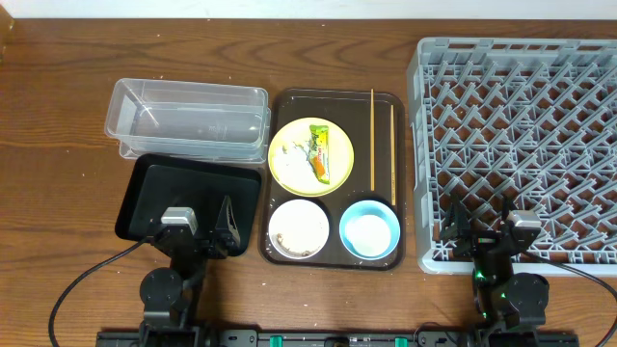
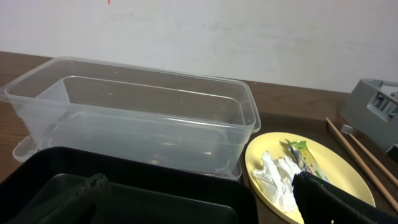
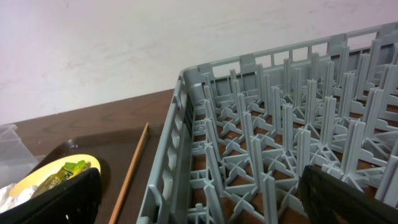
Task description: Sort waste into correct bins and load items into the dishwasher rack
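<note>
A pale yellow plate (image 1: 310, 155) on the dark brown serving tray (image 1: 287, 106) carries a green-yellow wrapper (image 1: 319, 146) and a white tissue (image 2: 277, 177). A white bowl (image 1: 298, 229) holding pale scraps and a light blue bowl (image 1: 369, 229) sit in front of it. Two chopsticks (image 1: 372, 140) lie along the tray's right side. The clear tub (image 1: 188, 118) and black tray (image 1: 188, 202) are at left. The grey rack (image 1: 521, 145) is at right. My left gripper (image 1: 198, 234) is open and empty over the black tray. My right gripper (image 1: 487, 234) is open and empty over the rack's front edge.
The wooden table (image 1: 58, 106) extends to the left of the bins and behind them. A pale wall (image 2: 199, 31) stands beyond the table's far edge. Black cables (image 1: 82, 280) run from both grippers out to the sides.
</note>
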Tool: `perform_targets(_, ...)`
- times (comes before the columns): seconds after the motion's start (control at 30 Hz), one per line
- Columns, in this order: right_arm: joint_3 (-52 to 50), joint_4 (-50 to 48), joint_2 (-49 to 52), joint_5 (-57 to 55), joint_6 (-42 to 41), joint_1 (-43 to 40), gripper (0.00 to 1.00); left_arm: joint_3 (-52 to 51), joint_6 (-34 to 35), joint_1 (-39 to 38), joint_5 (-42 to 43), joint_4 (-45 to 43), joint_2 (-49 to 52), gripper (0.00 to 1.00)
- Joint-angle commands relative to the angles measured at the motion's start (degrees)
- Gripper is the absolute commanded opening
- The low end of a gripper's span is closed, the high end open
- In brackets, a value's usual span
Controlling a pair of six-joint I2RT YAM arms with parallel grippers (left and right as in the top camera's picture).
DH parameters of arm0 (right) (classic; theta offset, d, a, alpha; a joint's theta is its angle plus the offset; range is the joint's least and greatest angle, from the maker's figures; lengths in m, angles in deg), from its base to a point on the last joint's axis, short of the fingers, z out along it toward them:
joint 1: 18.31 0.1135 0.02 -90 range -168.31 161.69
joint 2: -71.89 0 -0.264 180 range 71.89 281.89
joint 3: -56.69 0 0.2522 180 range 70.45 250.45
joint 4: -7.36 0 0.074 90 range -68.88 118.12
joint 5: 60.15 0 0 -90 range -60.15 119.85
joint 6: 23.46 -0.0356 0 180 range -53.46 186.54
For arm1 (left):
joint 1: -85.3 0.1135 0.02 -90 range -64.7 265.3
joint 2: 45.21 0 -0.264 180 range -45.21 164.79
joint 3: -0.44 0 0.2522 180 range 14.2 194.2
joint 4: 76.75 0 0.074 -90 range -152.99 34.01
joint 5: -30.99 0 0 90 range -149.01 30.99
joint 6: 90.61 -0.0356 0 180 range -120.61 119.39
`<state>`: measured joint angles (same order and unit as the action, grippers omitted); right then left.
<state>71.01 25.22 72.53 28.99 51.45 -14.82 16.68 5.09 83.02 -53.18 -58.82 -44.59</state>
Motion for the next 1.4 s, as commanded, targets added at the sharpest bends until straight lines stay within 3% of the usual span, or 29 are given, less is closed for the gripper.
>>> perform_targets(0.0,-0.24,0.0,-0.11,0.24,-0.72,-0.46,0.99,-1.53,-0.74,0.17,0.2,0.7,-0.24,0.96)
perform_targets(0.27,-0.26,0.04,-0.11,0.31,-0.74,-0.46,0.99,-1.53,-0.72,0.17,0.28,0.7,-0.24,0.96)
perform_targets(0.6,-0.24,-0.11,0.09,4.85,-0.76,-0.46,0.99,-1.51,-0.7,0.17,10.64,-0.26,-0.24,0.96)
perform_targets(0.8,2.91,1.11,0.13,16.22,-0.96,-0.46,0.99,2.34,2.95,0.17,13.51,-0.55,-0.09,0.96)
perform_targets(0.93,11.58,8.9,2.08,17.9,-2.93,-0.46,0.99,10.97,3.19,0.17,14.78,2.45,3.61,0.96)
perform_targets(1.07,24.26,18.64,9.7,17.86,-2.84,-0.46,0.99,24.94,3.17,0.17,14.86,12.52,14.4,0.96)
perform_targets(1.27,43.19,33.79,30.05,17.59,-2.01,-0.48,0.99,49.44,3.15,0.17,21.77,34.18,38.34,0.96)
perform_targets(1.37,50.84,38.97,40.57,18.18,-2.03,-0.48,0.99,58.21,3.17,0.17,28.76,40.68,47.06,0.96)
